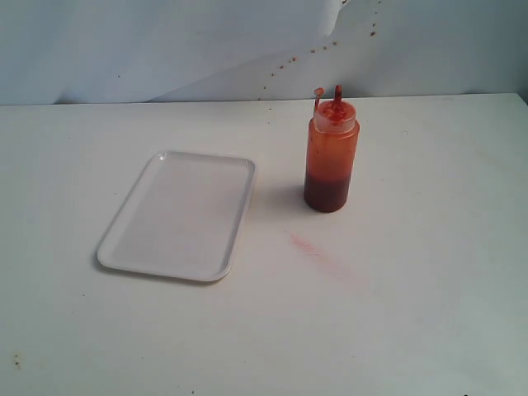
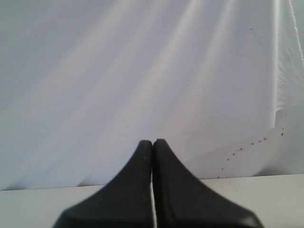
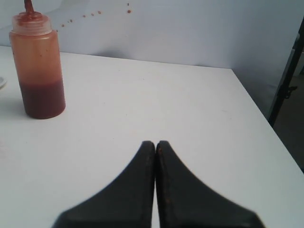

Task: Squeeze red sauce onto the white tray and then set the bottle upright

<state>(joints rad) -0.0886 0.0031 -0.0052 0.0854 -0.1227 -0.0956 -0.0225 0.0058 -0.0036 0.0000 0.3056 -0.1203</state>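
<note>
Bottle (image 1: pixel 331 157) stood upright on the surface (image 1: pixel 412 313), near the white tray (image 1: pixel 177 214) but apart from it, on the right-arm side of the exterior view. Red sauce (image 1: pixel 327 191) filled only its lower part, dark through the translucent wall. The nozzle (image 1: pixel 337 92) pointed up, with the thin cap (image 1: pixel 318 93) off and standing beside it. The tray lay flat and bare; no sauce showed on it. A faint pale-red smear (image 1: pixel 318 252) marked the surface between the bottle and the camera.

Left fingers (image 2: pixel 135 190) were pressed together with nothing between them, facing the backdrop (image 2: pixel 142 71). Right fingers (image 3: pixel 137 190) were likewise closed and empty, aimed across the surface with the bottle (image 3: pixel 39 66) well apart, off to one side.

Judged step: the task was at its start — no squeezing yet done. The next move would call for the right fingers to part wide enough for the bottle body, approach at mid-height and close firmly without pressing sauce out early, since the nozzle appeared uncapped.
</note>
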